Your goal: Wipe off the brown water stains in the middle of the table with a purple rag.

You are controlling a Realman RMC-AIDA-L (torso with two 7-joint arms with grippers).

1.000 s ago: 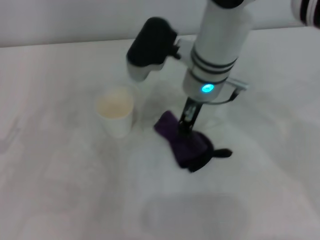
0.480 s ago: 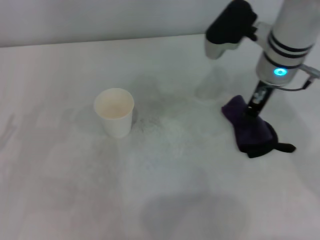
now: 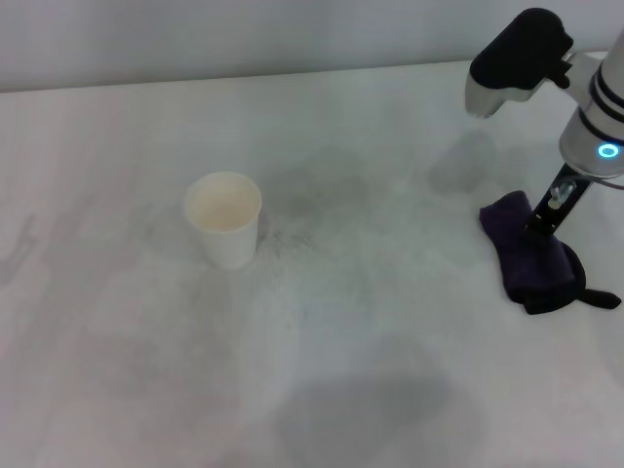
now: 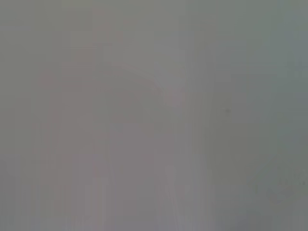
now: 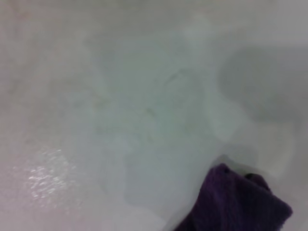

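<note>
Purple rag (image 3: 531, 261) at the table's (image 3: 370, 341) right side, under the right gripper (image 3: 542, 227).

The rag lies bunched on the white top, its black loop tail trailing toward the right edge; the gripper's dark fingers come down onto its upper fold and appear closed on the cloth, though the grip itself is hard to make out. A white paper cup (image 3: 223, 218) stands upright well to the left. No brown puddle shows, only faint grey smudges.

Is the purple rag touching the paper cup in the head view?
No. The purple rag lies far on the table's right side under the right gripper, well apart from the paper cup.
</note>
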